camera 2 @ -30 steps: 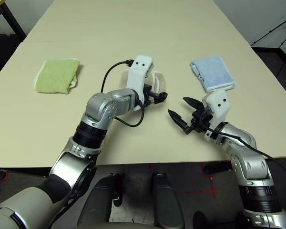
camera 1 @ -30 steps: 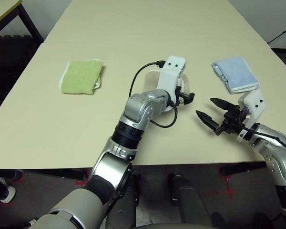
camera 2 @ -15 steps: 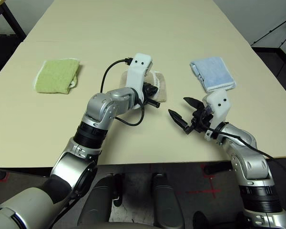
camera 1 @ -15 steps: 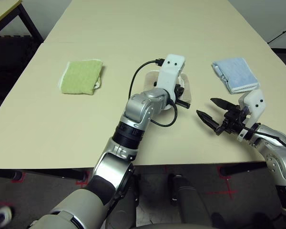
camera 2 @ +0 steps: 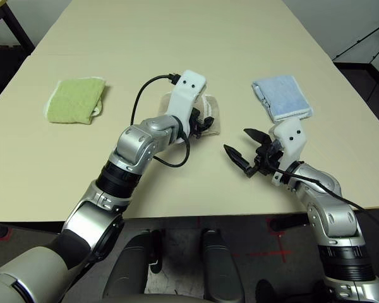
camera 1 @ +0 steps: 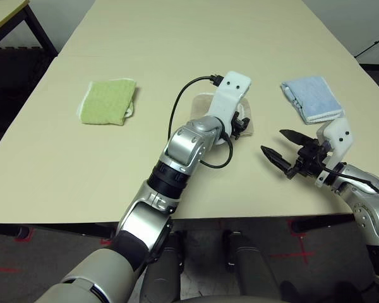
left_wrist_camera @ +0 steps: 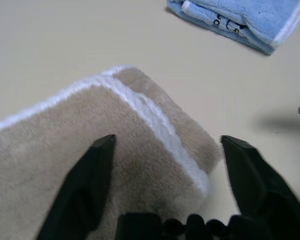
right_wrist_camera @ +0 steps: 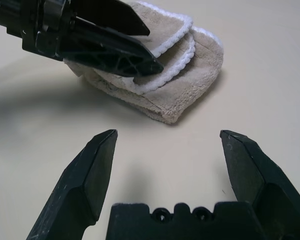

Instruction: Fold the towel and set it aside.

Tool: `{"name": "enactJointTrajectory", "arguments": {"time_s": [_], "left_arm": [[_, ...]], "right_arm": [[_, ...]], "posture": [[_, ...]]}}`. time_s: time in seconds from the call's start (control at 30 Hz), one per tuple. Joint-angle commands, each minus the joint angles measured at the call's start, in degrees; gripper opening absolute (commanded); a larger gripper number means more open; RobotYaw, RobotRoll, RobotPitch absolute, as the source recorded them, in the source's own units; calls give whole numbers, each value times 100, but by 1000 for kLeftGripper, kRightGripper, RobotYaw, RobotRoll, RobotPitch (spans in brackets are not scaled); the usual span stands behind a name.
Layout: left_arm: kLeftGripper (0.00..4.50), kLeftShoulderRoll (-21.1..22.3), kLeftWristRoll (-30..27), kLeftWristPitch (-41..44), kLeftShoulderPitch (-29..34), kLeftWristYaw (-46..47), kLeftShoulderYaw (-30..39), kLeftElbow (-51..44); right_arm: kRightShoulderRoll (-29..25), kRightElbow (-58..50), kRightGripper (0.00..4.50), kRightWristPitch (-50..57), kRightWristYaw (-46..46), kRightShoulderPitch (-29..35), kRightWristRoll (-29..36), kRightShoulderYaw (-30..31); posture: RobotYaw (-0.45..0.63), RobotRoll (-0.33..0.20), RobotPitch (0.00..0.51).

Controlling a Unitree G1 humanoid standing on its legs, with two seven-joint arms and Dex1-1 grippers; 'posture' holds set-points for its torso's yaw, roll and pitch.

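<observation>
Cream desk point(camera 1: 177, 38), wide and mostly bare. Left gripper point(left_wrist_camera: 167, 165) stands spread over the towel point(right_wrist_camera: 180, 80), grasping nothing; right gripper point(right_wrist_camera: 165, 165), likewise spread and empty, hovers near the desk's front edge. Folded towel lies mid-desk (folding looks finished), so setting it aside probably remains, calling for a fresh pinch. From overhead, the left forearm point(camera 1: 189, 142) hides much of the towel.

Cream table point(camera 1: 177, 38); dark floor point(camera 1: 6, 82); second table corner point(camera 1: 3, 12) far left.

Open left end effector point(left_wrist_camera: 167, 165) over towel point(left_wrist_camera: 50, 150)
</observation>
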Motion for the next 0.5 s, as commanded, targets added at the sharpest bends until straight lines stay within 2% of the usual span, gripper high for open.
{"name": "enactJointTrajectory", "arguments": {"time_s": [0.03, 0.2, 0.5], "left_arm": [[4485, 110, 308, -322, 135, -174, -314, -48], [4485, 338, 725, -769, 244, -364, -674, -19], [4485, 435, 1089, -1034, 458, -640, -796, 85]], "right_arm": [[-49, -89, 4500, 63, 3, 84, 34, -44], [-51, -108, 4500, 72, -14, 102, 34, -55], [11, -263, 4500, 169, -6, 132, 279, -144]], "posture": [[-53, 0, 176], [-57, 0, 177], [-60, 0, 179]]}}
